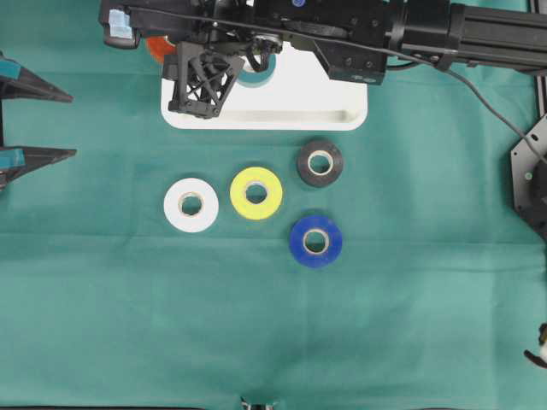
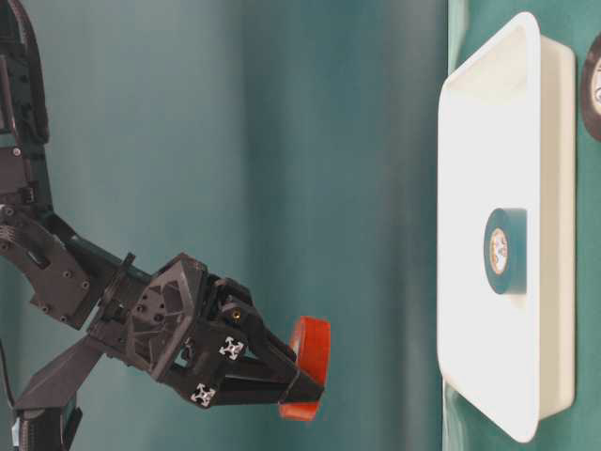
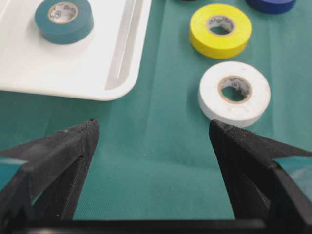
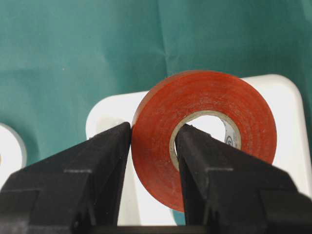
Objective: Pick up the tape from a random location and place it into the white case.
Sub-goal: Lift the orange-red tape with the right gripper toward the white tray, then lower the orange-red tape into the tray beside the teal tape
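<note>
My right gripper [image 4: 153, 129] is shut on a red tape roll [image 4: 204, 92], with one finger through its core and the other on its outer face. It holds the roll in the air [image 2: 312, 343], well above the white case [image 2: 470, 141]. From overhead the roll [image 1: 158, 47] peeks out beside the gripper [image 1: 171, 55], at the left end of the white case [image 1: 342, 107]. A teal tape roll [image 1: 255, 77] lies flat in the case. My left gripper [image 3: 153, 126] is open and empty over the green cloth at the left edge [image 1: 73, 124].
On the cloth in front of the case lie a white roll [image 1: 191, 204], a yellow roll [image 1: 256, 193], a black roll [image 1: 320, 162] and a blue roll [image 1: 315, 241]. The right arm spans the top of the overhead view.
</note>
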`<state>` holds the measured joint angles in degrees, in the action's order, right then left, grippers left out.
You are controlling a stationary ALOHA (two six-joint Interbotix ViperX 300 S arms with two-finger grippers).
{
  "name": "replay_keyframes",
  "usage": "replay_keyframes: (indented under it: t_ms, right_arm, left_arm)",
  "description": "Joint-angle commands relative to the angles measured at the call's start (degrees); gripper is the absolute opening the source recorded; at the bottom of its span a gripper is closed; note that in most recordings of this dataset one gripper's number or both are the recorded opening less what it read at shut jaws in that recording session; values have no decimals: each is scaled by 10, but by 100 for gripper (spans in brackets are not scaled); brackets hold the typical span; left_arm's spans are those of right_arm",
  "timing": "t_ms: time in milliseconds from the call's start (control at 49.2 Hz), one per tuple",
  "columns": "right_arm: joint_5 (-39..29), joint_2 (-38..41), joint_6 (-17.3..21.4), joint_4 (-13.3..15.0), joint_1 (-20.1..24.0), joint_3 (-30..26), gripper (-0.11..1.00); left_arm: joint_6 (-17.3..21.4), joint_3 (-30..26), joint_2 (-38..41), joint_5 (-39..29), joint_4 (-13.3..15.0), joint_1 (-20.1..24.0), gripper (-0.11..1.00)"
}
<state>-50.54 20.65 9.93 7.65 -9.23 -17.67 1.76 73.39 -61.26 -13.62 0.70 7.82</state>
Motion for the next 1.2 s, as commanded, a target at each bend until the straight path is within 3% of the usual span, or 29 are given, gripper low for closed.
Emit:
replay_keyframes:
  t_ms: [0, 203, 488, 996, 1179]
  right_arm:
    - [-4, -30, 1, 3, 0, -10, 34]
    - [-11, -49, 3, 7, 0, 23, 33]
    - [-4, -112, 5, 25, -1, 110, 33]
    - [117, -278, 7, 27, -46, 338, 34]
    - [142, -316, 5, 27, -76, 384, 34]
  left_arm:
    - [0, -6, 6, 3, 1, 2, 99]
    - [0, -5, 6, 3, 1, 2, 99]
    - [0, -4, 6, 3, 1, 2, 99]
    - [0, -4, 6, 6, 1, 2, 99]
    - [0, -4, 5, 7, 1, 2, 99]
